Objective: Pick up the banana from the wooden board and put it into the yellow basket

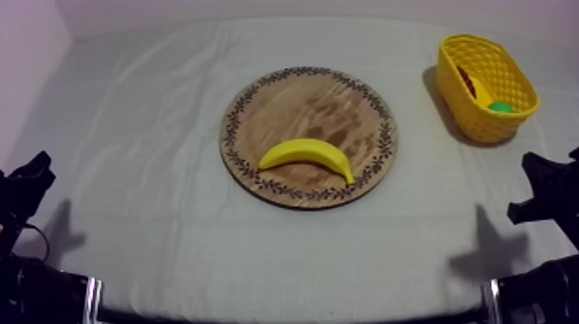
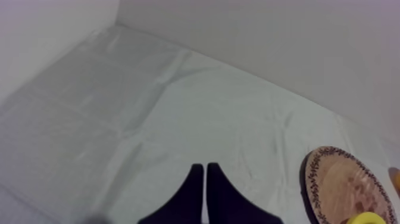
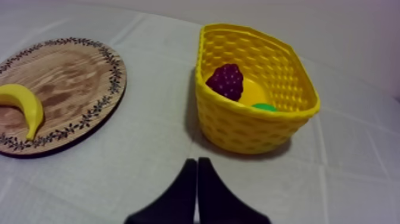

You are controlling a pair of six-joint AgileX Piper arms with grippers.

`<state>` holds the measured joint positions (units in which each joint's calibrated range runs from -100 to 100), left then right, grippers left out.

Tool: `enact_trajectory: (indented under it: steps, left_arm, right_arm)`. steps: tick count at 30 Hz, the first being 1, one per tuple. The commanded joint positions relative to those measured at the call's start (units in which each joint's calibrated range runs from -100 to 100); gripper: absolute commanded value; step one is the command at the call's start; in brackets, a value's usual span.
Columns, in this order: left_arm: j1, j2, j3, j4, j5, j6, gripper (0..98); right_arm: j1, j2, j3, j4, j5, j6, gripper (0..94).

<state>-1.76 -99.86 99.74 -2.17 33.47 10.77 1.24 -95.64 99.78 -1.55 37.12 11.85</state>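
Closest in, the left pincer and the right pincer each hold their two black fingers together as a narrow wedge, closed on nothing, at either side of the cloth-covered worktop. Farther off, the banana lies on the near part of the round wooden board, well apart from both pincers. To the right of the board stands the yellow basket, holding a bunch of grapes and something green. By the look of it, no step is done yet: reaching, grasping, carrying and dropping are all still to do.
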Motion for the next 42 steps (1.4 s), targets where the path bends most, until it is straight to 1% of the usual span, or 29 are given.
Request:
enact_trajectory:
  steps: [1, 15, 21, 29, 36, 42]
  left_arm:
    - [-0.01, 0.03, 0.04, 0.0, 0.0, 0.0, 0.1]
    - [-0.01, 0.03, 0.04, 0.0, 0.0, 0.0, 0.1]
    - [-0.01, 0.03, 0.04, 0.0, 0.0, 0.0, 0.1]
    - [-0.01, 0.03, 0.04, 0.0, 0.0, 0.0, 0.1]
    - [-0.01, 0.03, 0.04, 0.0, 0.0, 0.0, 0.1]
    - [-0.01, 0.03, 0.04, 0.0, 0.0, 0.0, 0.1]
  right_arm:
    - [-1.32, -0.03, -2.33, -1.21, 7.88, 0.09, 0.7]
    - [-1.28, -0.03, -2.33, -0.76, 7.88, -0.12, 0.7]
    - [-3.51, 2.31, -4.97, -0.44, 7.96, 1.13, 0.7]
    - [-7.81, 12.25, -19.36, 1.79, 6.99, 0.08, 0.7]
    - [-12.63, 22.79, -32.85, 3.24, 10.94, -0.07, 0.7]
    - [-17.39, 35.99, -43.21, 7.17, 14.98, -1.87, 0.8]
